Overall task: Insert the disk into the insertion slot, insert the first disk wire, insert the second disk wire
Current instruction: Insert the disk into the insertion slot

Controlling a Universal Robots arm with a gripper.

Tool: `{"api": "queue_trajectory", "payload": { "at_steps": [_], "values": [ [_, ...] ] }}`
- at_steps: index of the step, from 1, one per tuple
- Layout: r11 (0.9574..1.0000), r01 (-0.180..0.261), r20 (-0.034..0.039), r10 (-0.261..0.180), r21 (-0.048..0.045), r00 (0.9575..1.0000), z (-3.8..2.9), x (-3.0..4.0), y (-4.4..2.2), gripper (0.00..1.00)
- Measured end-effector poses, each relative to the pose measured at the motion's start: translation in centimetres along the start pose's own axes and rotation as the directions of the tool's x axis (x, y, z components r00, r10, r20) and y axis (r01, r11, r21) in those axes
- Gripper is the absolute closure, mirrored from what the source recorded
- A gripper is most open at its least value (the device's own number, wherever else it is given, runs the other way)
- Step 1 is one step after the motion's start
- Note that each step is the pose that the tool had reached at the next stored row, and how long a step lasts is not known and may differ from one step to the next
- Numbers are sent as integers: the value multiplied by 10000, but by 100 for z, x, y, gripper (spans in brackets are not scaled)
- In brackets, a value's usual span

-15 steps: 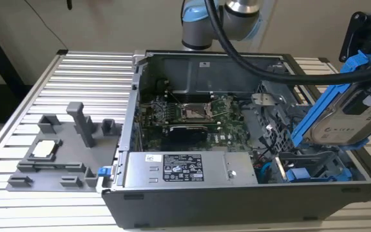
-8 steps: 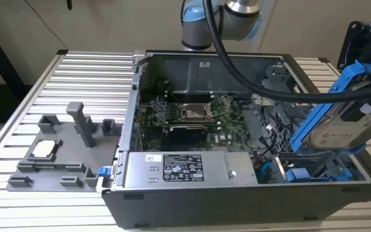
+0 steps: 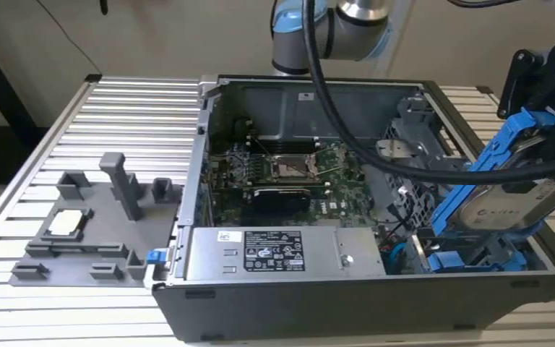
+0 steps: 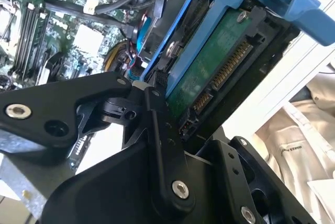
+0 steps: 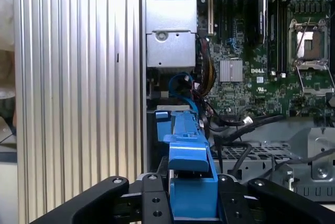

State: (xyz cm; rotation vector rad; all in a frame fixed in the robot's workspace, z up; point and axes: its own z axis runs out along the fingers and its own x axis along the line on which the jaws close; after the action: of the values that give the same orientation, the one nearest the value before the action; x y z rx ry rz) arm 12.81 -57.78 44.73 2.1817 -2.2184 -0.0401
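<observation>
One blue-framed, silver-grey disk (image 3: 502, 211)

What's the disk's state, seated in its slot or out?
Out. The gripper holds the disk tilted, most of it standing above the insertion slot in the exterior view.

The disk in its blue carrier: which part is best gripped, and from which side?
Probably the blue carrier at its upper, connector end, clamped from two opposite sides, coming from above. The disk stands tilted with its lower end toward the insertion slot, so the upper end is the reachable one; the gripper holds it thus.
</observation>
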Motion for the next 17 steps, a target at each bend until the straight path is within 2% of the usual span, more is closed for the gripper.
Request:
{"api": "queue_trajectory", "payload": {
  "at_steps": [8, 13, 17],
  "values": [
    [10000, 23, -2, -23, 0, 10000, 132, 2, -23, 67],
    [10000, 55, -3, -55, 0, 10000, 174, 3, -33, 67],
    [10000, 89, -4, -89, 0, 10000, 231, 2, -36, 67]
  ]
}}
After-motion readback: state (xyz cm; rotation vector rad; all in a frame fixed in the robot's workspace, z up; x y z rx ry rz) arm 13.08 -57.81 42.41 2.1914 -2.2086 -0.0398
